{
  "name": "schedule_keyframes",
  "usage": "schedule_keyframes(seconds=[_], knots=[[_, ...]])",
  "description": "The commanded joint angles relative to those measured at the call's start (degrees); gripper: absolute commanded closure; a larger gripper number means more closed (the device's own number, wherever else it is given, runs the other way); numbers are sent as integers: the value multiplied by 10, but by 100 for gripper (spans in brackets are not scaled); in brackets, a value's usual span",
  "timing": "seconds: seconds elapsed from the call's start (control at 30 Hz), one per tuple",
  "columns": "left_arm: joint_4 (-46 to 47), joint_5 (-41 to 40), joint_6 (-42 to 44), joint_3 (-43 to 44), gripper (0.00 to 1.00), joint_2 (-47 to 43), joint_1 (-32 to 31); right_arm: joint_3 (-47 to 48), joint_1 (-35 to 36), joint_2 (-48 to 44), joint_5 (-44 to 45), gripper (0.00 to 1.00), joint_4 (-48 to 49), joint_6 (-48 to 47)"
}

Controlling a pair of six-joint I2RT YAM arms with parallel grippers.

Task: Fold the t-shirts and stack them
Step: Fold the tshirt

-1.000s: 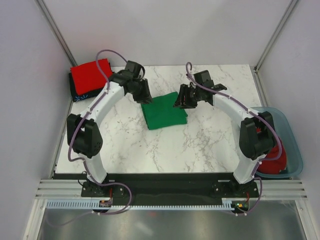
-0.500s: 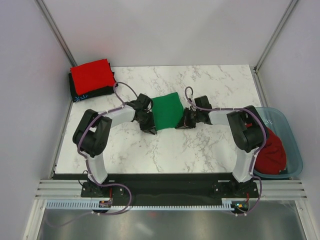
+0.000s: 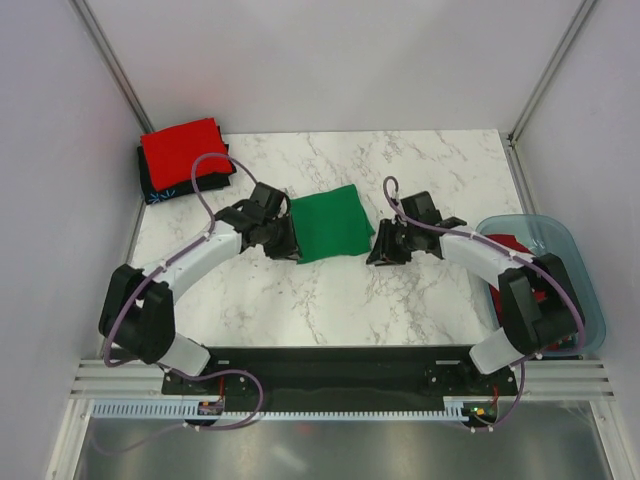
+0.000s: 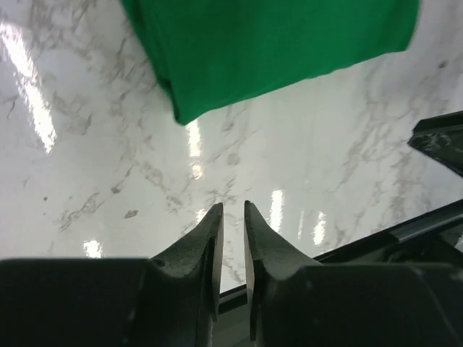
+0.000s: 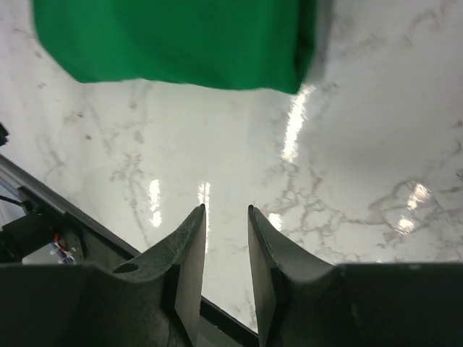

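The green t-shirt [image 3: 330, 222] lies folded in a flat rectangle at mid-table. It also shows at the top of the left wrist view [image 4: 275, 43] and of the right wrist view [image 5: 181, 36]. My left gripper [image 3: 281, 240] is at its near left corner, just off the cloth, with its jaws [image 4: 233, 207] a narrow gap apart and empty. My right gripper [image 3: 381, 247] is off its near right corner, with its jaws [image 5: 226, 210] slightly open and empty. A folded red t-shirt [image 3: 182, 150] lies on a black t-shirt [image 3: 165, 186] at the far left corner.
A translucent blue tub [image 3: 578, 275] stands at the right table edge with red cloth [image 3: 512, 243] in it, partly hidden by my right arm. White walls close in the table on the left, back and right.
Both grippers came down from the shirt's far side to its near corners, then drew slightly back off the cloth. The green shirt now lies flat and free.
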Motion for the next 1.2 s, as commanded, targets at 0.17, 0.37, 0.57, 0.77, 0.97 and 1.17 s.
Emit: schedule_keyframes(seconds=[0.17, 0.37, 0.57, 0.77, 0.97, 1.17], knots=[[70, 59, 1, 132, 77, 102, -8, 158, 21, 76, -43, 66, 5, 13], [138, 115, -15, 157, 78, 222, -8, 235, 11, 242, -67, 71, 47, 6], [100, 44, 41, 113, 80, 283, 5, 134, -30, 288, -22, 76, 68, -31], [125, 29, 52, 2, 81, 221, 10, -30, -31, 190, 21, 76, 87, -45], [138, 53, 47, -94, 80, 124, 2, -43, -30, 71, 61, 71, 16, -33], [110, 104, -1, -147, 73, -33, -20, -14, -30, 16, 111, 68, -74, -51]])
